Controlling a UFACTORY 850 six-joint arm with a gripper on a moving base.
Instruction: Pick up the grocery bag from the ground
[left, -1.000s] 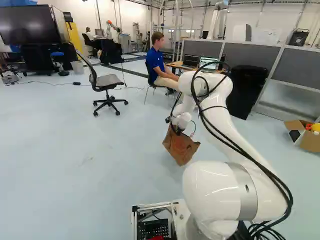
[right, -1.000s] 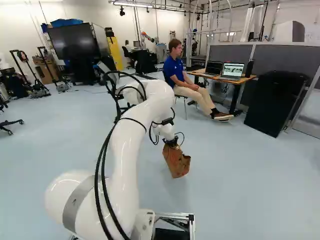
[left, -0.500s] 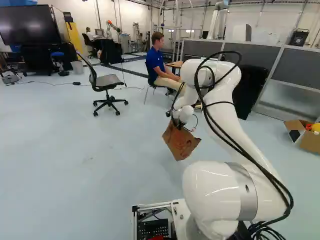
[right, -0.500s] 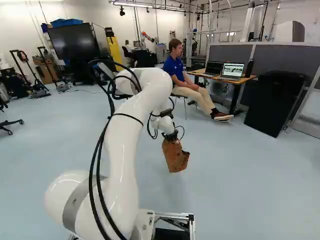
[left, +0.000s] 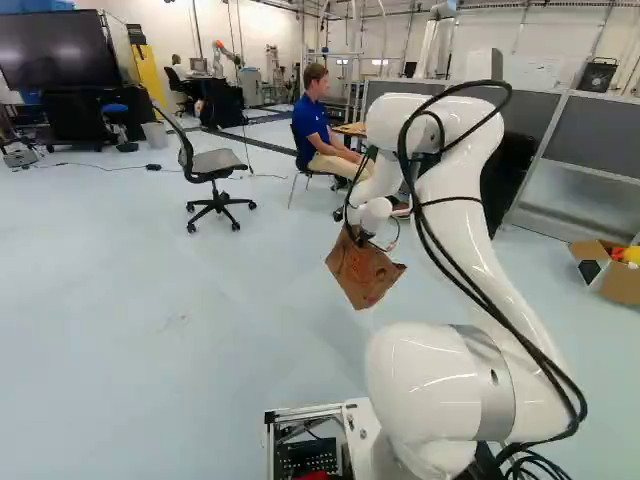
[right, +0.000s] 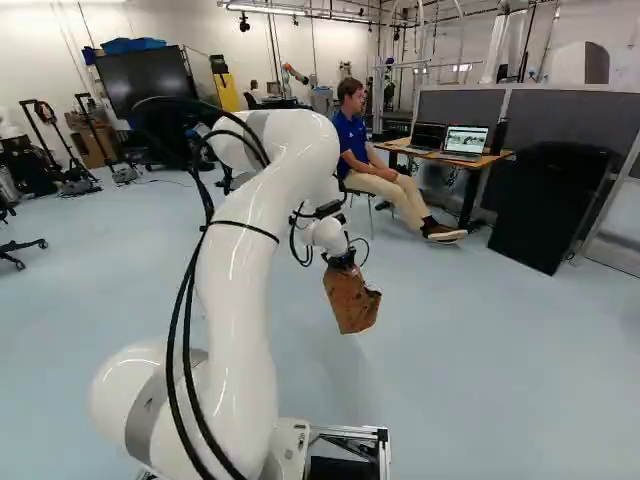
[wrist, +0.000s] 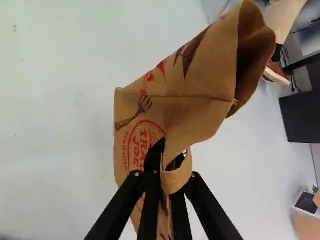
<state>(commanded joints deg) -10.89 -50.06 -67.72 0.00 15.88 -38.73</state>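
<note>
1. As it hangs fr. gripper (right: 342, 262), grocery bag (right: 350, 302) runs mostly up-down, long axis a bit tilted; lower end pts down & slightly R in R base view.
2. Wrist view: a hollow, creased end of bag juts ahead of gripper; printed side w/ fork pic lies beside fingers.
3. Gripper's clamped on bag: fingers close tog., folded brown paper btwn, paper loop bulging at tips.
4. Floor (left: 150, 300) shows all round bag in both base views; bag's up off it, faint shadow below.
5. L base view: office chair (left: 215, 165) well L of bag & farther off; cardboard box (left: 619, 284) well off to R.
6. R base view: tall black case (right: 550, 205) R of & beyond bag, well apart; grey partition (right: 590, 120) behind case.
</note>
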